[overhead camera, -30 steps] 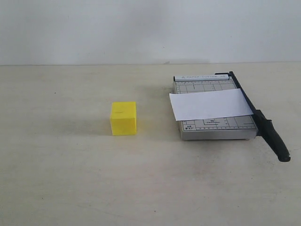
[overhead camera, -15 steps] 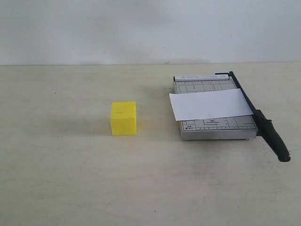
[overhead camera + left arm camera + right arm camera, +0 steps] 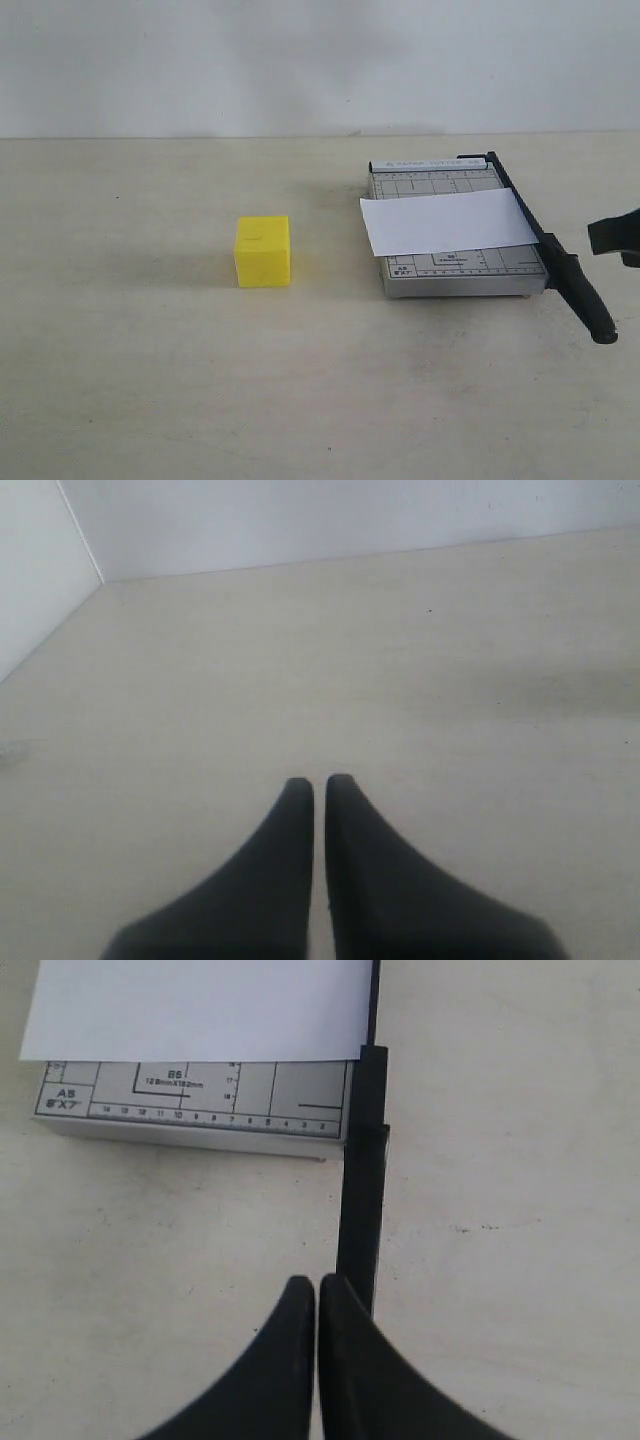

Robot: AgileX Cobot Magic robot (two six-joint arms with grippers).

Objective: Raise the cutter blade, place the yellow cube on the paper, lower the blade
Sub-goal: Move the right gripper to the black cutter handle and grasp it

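Because the cutter blade [image 3: 560, 255] lies flat along the right side of the grey cutter base [image 3: 455, 272], nothing of the task looks done yet, and raising it is the step in hand, as I judge it. Its thick handle [image 3: 588, 300] juts past the base toward the near right corner of the worktop [image 3: 150, 380], which leaves a free length to take hold of.

The paper [image 3: 447, 222] lies across the base, overhanging its left side and reaching the blade on the right. Whether its end is tucked under the blade I cannot tell. With the blade down, the sheet is not yet ready for the weight.

The yellow cube [image 3: 263, 251] stands by itself near the middle of the worktop, well apart from the cutter on its left, upright and clear of anything.

The right gripper [image 3: 317, 1285] hovers just above the handle on the near side of the base. Its fingers [image 3: 345, 1360] are pressed together and grip nothing. They would have to part before they could take the handle, or else push up from beneath it. In the exterior view only a dark part of this arm shows at the right edge.

The left gripper [image 3: 319, 782] looks onto bare worktop with its fingers [image 3: 270, 880] closed and empty, likely waiting for the cube.
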